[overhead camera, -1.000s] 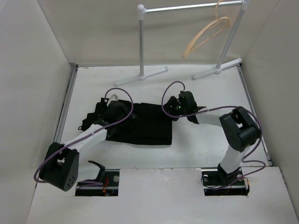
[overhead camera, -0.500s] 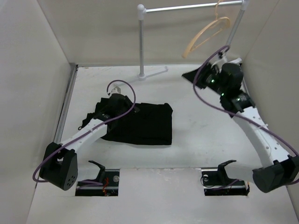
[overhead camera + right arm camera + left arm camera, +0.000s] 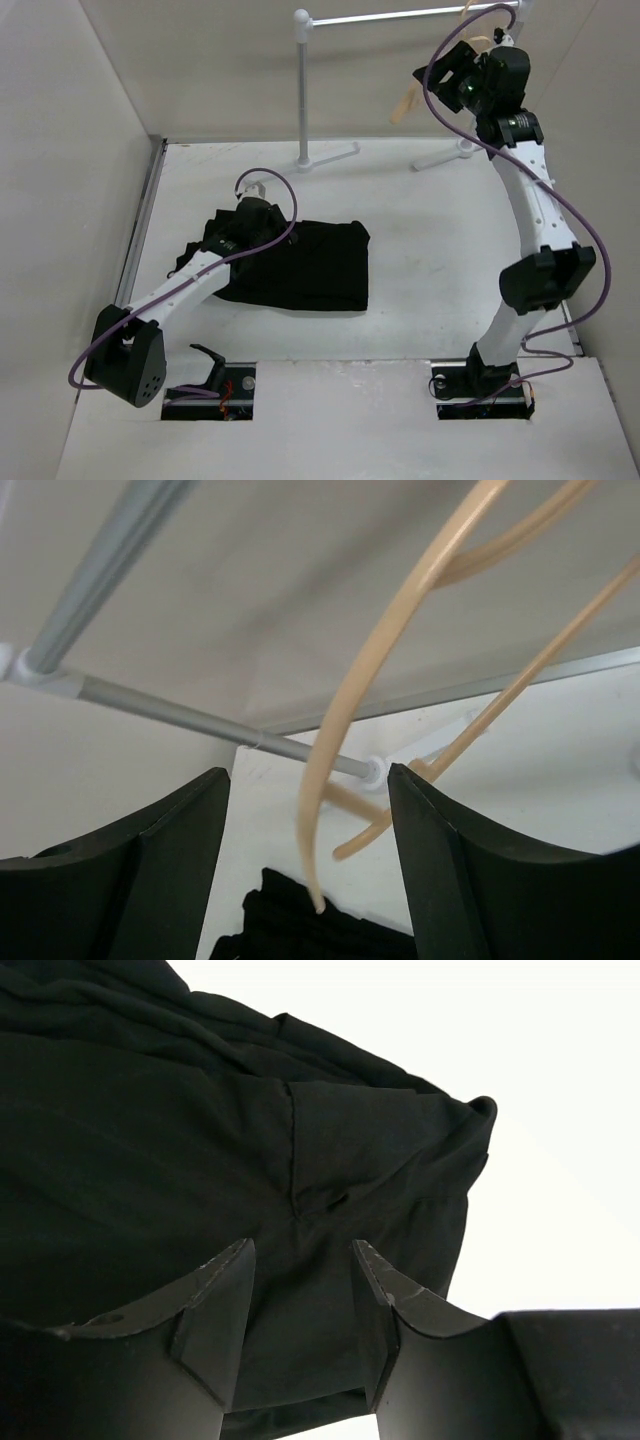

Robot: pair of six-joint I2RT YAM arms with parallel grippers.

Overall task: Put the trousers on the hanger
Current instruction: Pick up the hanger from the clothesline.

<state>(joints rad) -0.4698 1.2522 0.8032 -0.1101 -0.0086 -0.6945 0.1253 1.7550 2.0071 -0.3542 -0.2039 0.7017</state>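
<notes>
The wooden hanger (image 3: 330,750) hangs from the white rail (image 3: 400,15). The right gripper (image 3: 308,776) is up beside it, jaws wide, with the curved shoulder running between them but not clamped, apparently lining up to grasp it. The black trousers (image 3: 310,262) lie folded on the table (image 3: 450,260), well in front of the rail. The left gripper (image 3: 302,1250) sits over their middle, jaws narrowly parted and holding nothing, likely ready to pinch the cloth.

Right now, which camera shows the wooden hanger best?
The right wrist view: the hanger fills it, curved shoulder and bar close up. From the top, the right arm hides most of it, leaving a tan end. The left wrist view shows the trousers, no hanger.
</notes>
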